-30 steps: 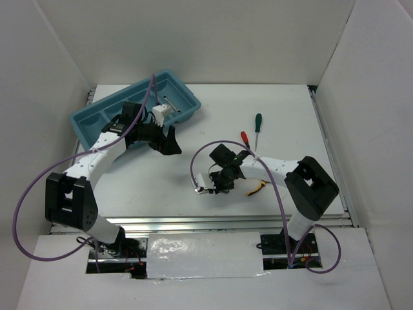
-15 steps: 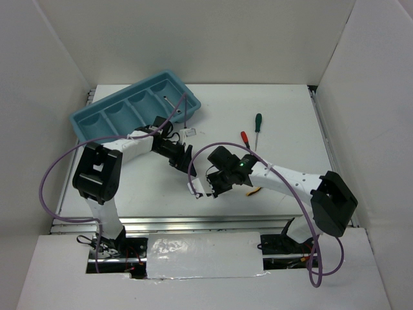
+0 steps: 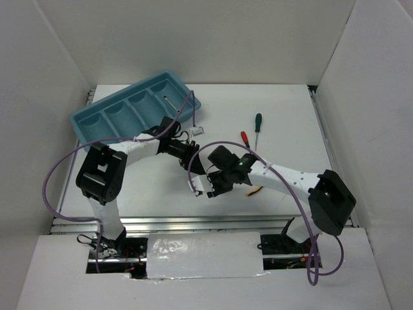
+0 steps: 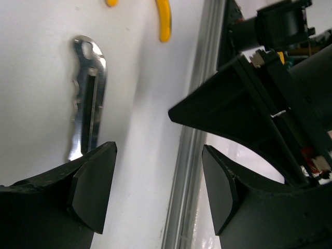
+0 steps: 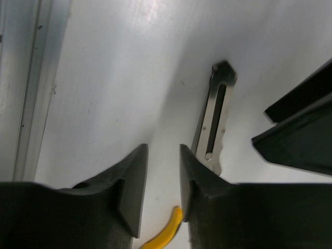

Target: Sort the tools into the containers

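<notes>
I judge the step in hand to be the pick-up of the grey metal folding knife (image 4: 88, 116), which lies flat on the white table (image 3: 290, 168) just short of centre, toward six o'clock, between my two arms. The left gripper (image 4: 158, 192) hangs over it with its jaws wide and nothing in them; in the left wrist view the knife sits at about eleven o'clock from the gap, its near end just above the left finger, so it is not yet framed. The right gripper (image 5: 163, 181) is close by with its jaws only narrowly apart, also empty, and the knife lies at one o'clock from it, beside the right finger, not between the fingers. Next I would slide the left gripper sideways until the knife's narrow width sits between the pads, come down and close, and keep the right arm clear, since the two heads are near each other. By my count there is one light blue plastic tray (image 3: 79, 121) of four compartments at ten o'clock and five tools. One of them, the thin silver metal rod (image 3: 169, 101), lies in the compartment nearest the centre. Four are out on the table: the knife, the yellow-handled pliers (image 4: 164, 21) at four o'clock and partly under the right arm, the green-handled screwdriver (image 3: 257, 123) at two o'clock, and the shorter red-handled screwdriver (image 3: 245, 137) just beside it.
</notes>
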`<control>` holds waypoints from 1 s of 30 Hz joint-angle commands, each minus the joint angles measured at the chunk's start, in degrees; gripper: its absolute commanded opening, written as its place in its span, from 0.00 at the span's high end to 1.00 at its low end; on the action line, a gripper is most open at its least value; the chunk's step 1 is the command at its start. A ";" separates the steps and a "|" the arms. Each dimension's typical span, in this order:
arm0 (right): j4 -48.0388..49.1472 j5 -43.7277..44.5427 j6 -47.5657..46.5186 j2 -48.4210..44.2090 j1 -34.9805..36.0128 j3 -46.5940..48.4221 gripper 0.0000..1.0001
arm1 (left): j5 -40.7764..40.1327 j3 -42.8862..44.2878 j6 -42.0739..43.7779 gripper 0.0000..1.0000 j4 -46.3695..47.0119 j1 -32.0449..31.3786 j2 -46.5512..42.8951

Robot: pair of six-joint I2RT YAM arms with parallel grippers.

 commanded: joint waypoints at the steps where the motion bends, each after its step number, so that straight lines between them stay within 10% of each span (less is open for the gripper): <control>1: 1.87 1.94 1.74 2.18 -3.77 -1.20 0.51 | -1.76 -0.42 -5.18 0.19 5.71 1.68 -1.08; 3: 2.40 2.91 1.56 4.29 -5.63 -1.30 0.31 | -1.94 -1.82 -7.47 0.15 8.00 3.69 -2.47; 19: -8.40 -8.05 18.17 -12.12 -27.06 0.19 0.29 | -37.35 -6.93 5.78 0.06 9.15 -10.95 -16.81; 30: -16.32 -18.08 23.89 -17.14 -48.96 0.29 0.29 | -50.71 17.21 23.63 0.07 -11.74 -22.22 4.18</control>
